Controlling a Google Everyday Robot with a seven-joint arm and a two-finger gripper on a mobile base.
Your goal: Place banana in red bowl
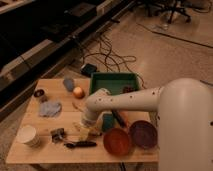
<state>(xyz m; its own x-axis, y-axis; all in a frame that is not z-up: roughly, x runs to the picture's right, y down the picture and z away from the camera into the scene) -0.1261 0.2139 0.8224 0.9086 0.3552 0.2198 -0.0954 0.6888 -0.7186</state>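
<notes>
The banana [88,132] lies pale yellow on the wooden table [30,155], left of the red bowl [117,141]. The bowl is round, orange-red and has nothing in it, near the table's front edge. My gripper [86,125] points down right over the banana at the end of the white arm [130,102], and it partly hides the fruit. Its fingers look open, with the banana still on the table. I cannot tell whether they touch it.
A dark purple bowl [143,133] sits right of the red one. A green tray [114,82] stands at the back, a round orange fruit [78,92] beside it. A blue cloth [50,108], a white cup [28,135], a black tool [80,144] and a teal block [107,121] are nearby.
</notes>
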